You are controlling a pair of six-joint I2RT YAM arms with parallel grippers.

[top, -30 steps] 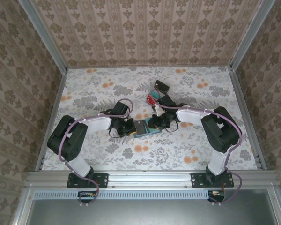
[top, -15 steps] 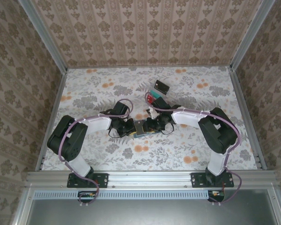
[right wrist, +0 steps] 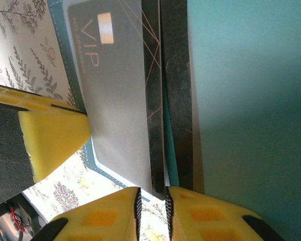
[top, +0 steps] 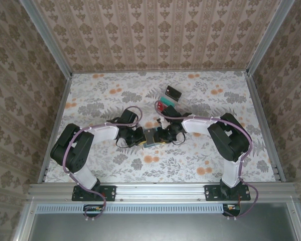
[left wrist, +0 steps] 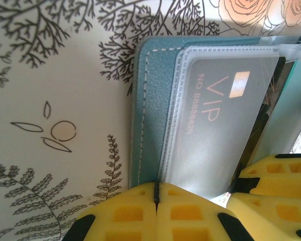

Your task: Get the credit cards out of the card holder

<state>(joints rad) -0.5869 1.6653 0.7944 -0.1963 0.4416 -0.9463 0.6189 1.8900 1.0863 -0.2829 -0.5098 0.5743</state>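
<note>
The flower-patterned desk [top: 100,100] carries the teal card holder [top: 150,136] near its middle. Farther back lie a red card [top: 163,105] and, just beyond it, a dark card [top: 173,92], both flat.

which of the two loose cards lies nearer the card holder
The red card, behind the teal card holder. The dark card lies farther back on the table, beyond the red one.

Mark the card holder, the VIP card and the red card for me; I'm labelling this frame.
card holder [left wrist: 149,100]: left wrist view, teal stitched panel.
VIP card [right wrist: 153,100]: right wrist view, bare dark strip.
red card [top: 163,105]: top external view, its middle.
</note>
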